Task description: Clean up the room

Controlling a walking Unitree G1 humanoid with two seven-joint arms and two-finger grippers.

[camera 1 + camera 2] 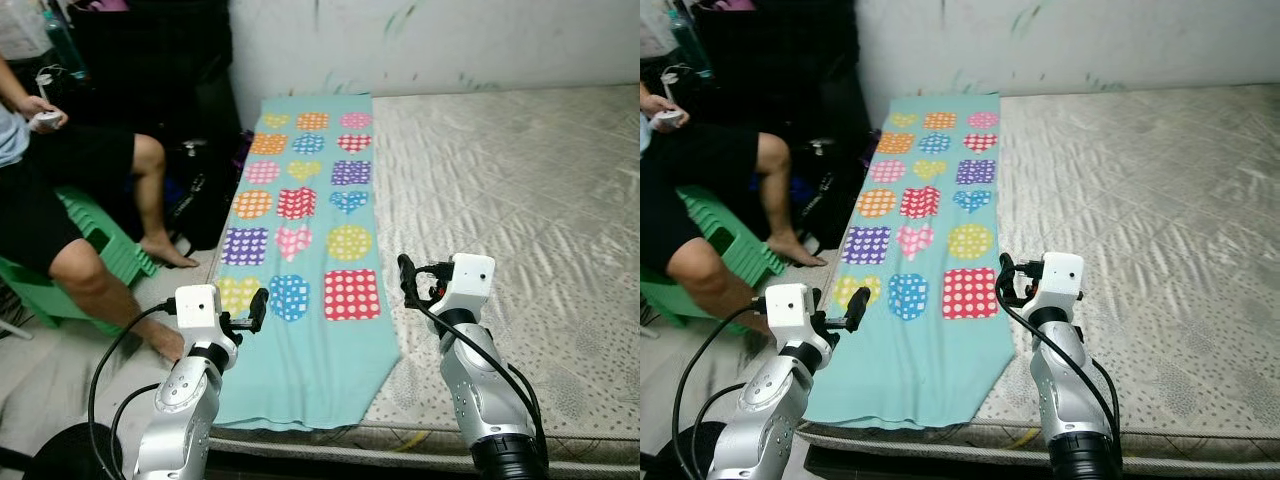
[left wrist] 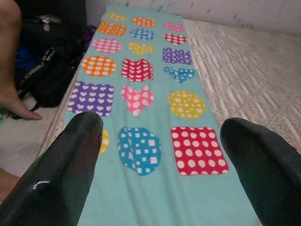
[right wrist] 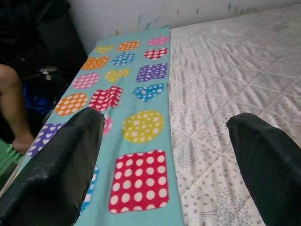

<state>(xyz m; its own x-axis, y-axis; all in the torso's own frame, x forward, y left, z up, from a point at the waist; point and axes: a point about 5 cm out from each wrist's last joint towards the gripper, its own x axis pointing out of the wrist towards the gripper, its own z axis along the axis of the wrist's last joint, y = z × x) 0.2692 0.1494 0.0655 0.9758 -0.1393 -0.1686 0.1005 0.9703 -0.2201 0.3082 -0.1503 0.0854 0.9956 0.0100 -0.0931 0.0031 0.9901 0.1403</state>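
A long turquoise blanket [image 1: 305, 215] printed with bright dotted hearts, squares and circles lies flat along the left side of the mattress [image 1: 520, 180], reaching from the wall to the near edge. My left gripper [image 1: 248, 312] hovers open over the blanket's near left edge. My right gripper [image 1: 412, 278] is open too, held well above the mattress beside the blanket's right edge. In the left wrist view the blanket [image 2: 150, 94] lies past the spread fingers [image 2: 70, 160]. The right wrist view shows the blanket [image 3: 131, 108] and bare mattress [image 3: 225, 84].
A person [image 1: 70, 200] sits on a green plastic stool [image 1: 100, 250] at the left, bare feet on the floor, something white in one hand. A black bag [image 1: 200, 190] rests on the floor between the person and the mattress. A white wall [image 1: 430, 40] runs behind.
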